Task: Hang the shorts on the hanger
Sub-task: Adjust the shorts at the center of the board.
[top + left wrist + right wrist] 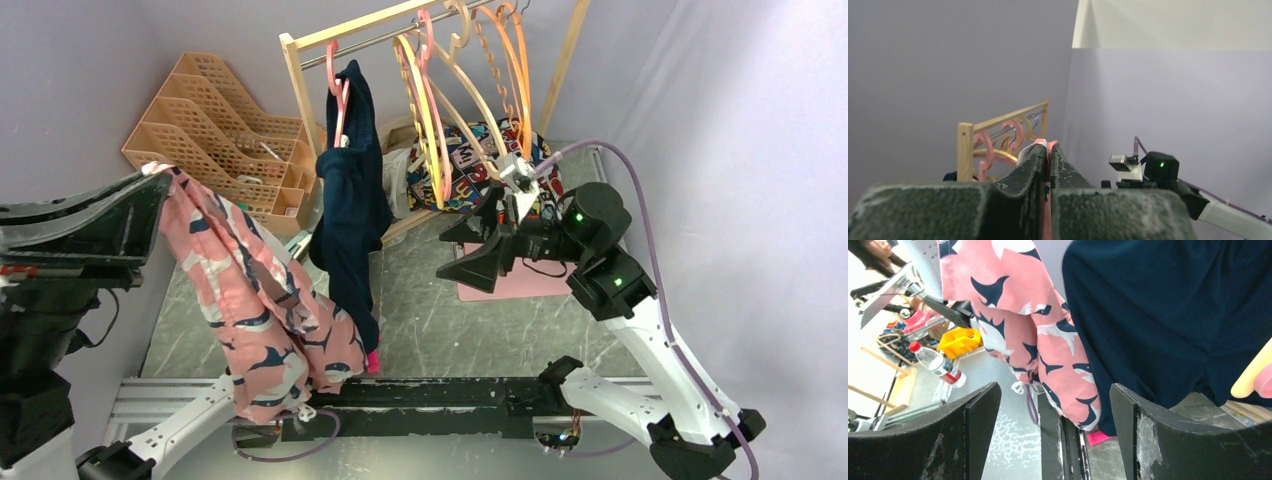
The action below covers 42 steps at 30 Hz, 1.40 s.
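The salmon-pink shorts (258,290) with navy and white shapes hang down from my left gripper (150,185), which is raised high at the left and shut on their top edge. In the left wrist view the gripper (1049,149) pinches pink fabric (1040,146) between closed fingertips. The pale yellow hanger (424,120) hangs on the wooden rack among other hangers. My right gripper (470,255) is open and empty in mid-air, below the hangers and right of the shorts. In the right wrist view the gripper (1055,400) faces the shorts (1048,340), apart from them.
A navy garment (350,210) hangs on a pink hanger (338,90) between the shorts and my right gripper. The wooden rack (300,90) also holds orange and beige hangers (505,70). A cartoon-print cloth (470,160), a tan organizer (215,125) and a pink pad (530,285) are nearby.
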Motion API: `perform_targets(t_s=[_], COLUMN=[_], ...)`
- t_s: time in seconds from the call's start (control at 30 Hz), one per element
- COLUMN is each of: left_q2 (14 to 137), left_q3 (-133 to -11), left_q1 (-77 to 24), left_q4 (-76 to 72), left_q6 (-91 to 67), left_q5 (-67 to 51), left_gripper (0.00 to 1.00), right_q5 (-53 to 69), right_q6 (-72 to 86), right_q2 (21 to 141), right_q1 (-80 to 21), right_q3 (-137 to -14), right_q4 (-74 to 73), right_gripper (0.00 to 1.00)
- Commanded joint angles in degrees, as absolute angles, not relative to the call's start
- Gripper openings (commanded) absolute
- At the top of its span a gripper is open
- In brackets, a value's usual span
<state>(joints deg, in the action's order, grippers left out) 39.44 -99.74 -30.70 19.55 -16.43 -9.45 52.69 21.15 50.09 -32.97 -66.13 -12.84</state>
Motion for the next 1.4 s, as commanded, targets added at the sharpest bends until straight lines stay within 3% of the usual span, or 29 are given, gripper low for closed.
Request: perform_targets(t_s=[0.0, 0.3, 0.6, 0.8, 1.07, 1.17, 1.3, 1.37], left_q2=[39.21, 38.04, 32.72, 34.31, 34.72, 35.22, 36.11, 37.66], left_q3=[-95.27, -86.96, -81.53, -83.82, -84.33, -84.91, -87.06, -89.68], left_q1=[-31.11, -31.07, -31.11, -31.11, -31.11, -31.11, -31.11, -31.11], left_q4=[20.74, 23.93, 25.17, 24.89, 21.98, 20.56, 17.22, 15.24], left_q6=[-14.46, -15.97, -20.07, -20.48, -23.24, -24.15, -25.77, -27.15], left_q5=[-5.06, -11.6, -22.98, -25.76, -27.94, -29.56, -31.29, -32.47], left_gripper=[0.07, 0.07, 0.07, 0.07, 0.07, 0.07, 0.07, 0.07], right_q5=[43.1, 10.33, 17.3, -1.62, -15.46, -20.86, -21.18, -19.19], right_q6=[17.51, 12.46, 12.94, 8.3, 8.82, 7.62, 4.87, 3.18], right_q2=[53.21, 59.65, 64.97, 72.24, 73.27, 73.28, 70.27, 67.16], right_q1=[-37.22, -62.36, -76.16, -86.11, -87.48, -88.83, -89.56, -89.59], right_q3=[-71.47, -78.03, -71.62, -76.17, -75.78, -75.89, -77.37, -79.23], right_q4=[-18.4, -19.32, -7.77, -9.92, -8.8, -8.52, -9.44, -10.42], right_gripper=[0.83, 0.8, 0.84, 0.84, 0.81, 0.65, 0.01, 0.0])
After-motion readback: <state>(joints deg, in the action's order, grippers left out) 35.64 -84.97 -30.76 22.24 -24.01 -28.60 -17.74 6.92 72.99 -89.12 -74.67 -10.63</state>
